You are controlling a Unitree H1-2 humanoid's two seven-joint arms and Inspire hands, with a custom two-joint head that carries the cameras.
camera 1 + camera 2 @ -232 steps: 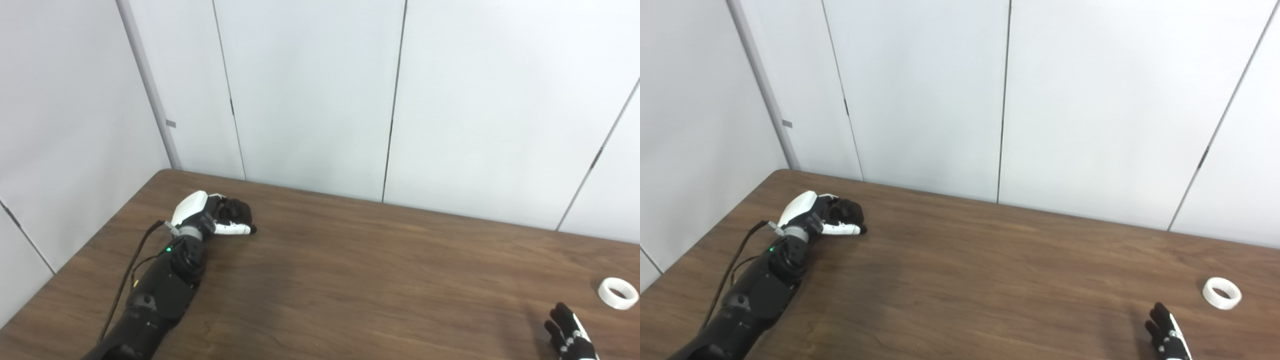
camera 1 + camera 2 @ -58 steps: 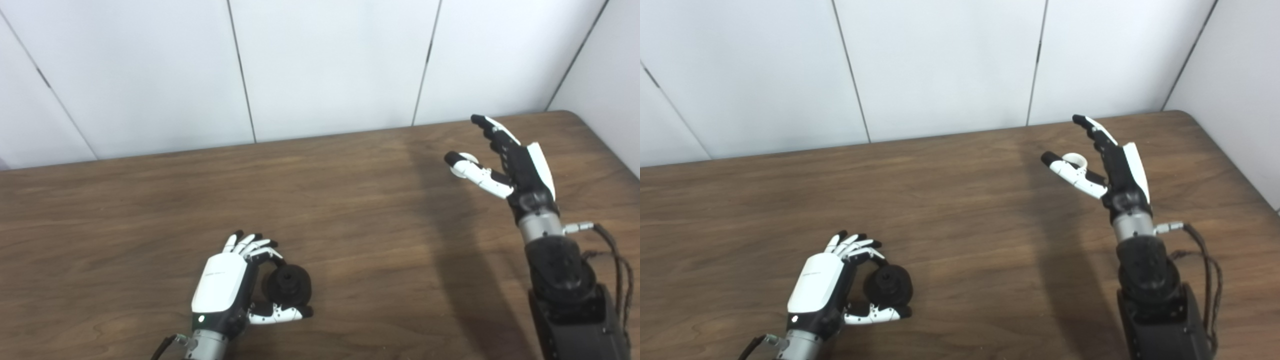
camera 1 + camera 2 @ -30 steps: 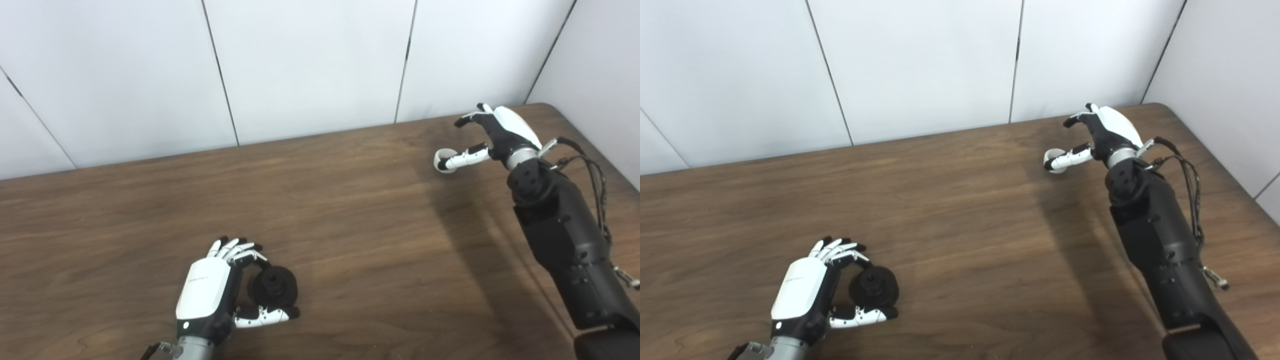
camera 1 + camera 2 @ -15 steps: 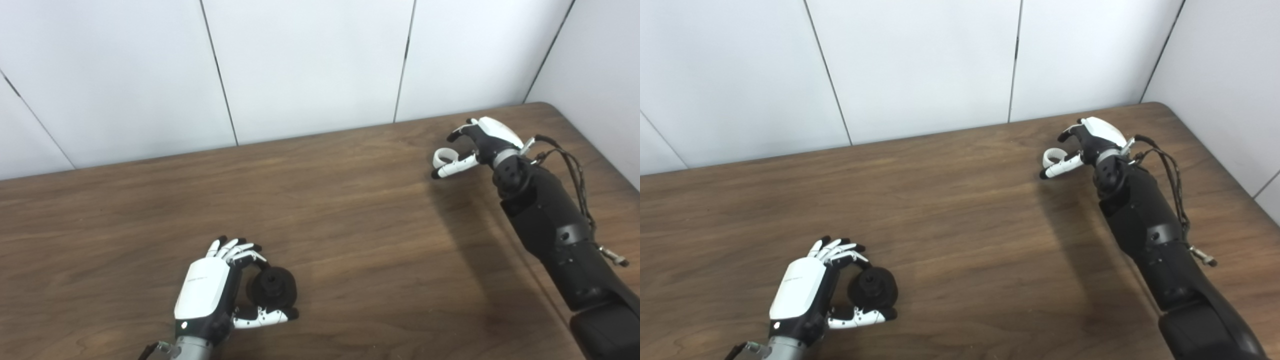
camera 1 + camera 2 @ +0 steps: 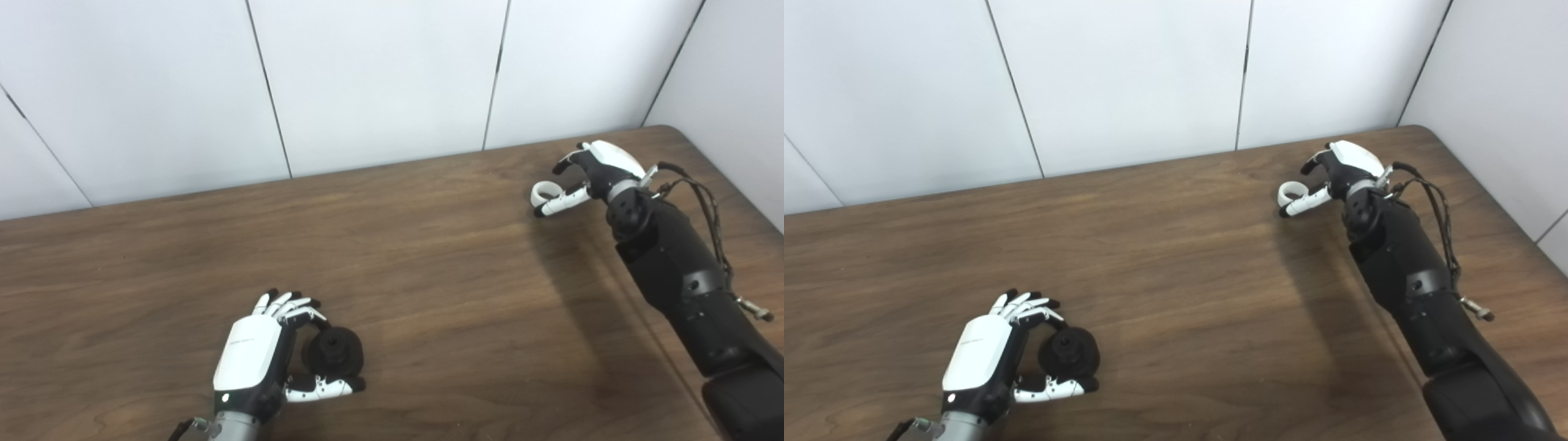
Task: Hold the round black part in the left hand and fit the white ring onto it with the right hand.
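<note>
A dark brown wood-grain surface [image 5: 429,275] is seen with a rounded far right corner. White wall panels [image 5: 380,79], divided by thin dark vertical seams, are seen directly behind the surface.

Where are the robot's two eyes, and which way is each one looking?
Left eye view: sits on the robot's head, looking down and forward over the brown table toward the white wall; both arms come in from below.
Right eye view: sits just beside it, facing the same way, so everything lies a little further left in the picture.
Both share: the left hand wrapped around the round black part near the front edge, and the right hand far off at the white ring near the back right corner.
</note>
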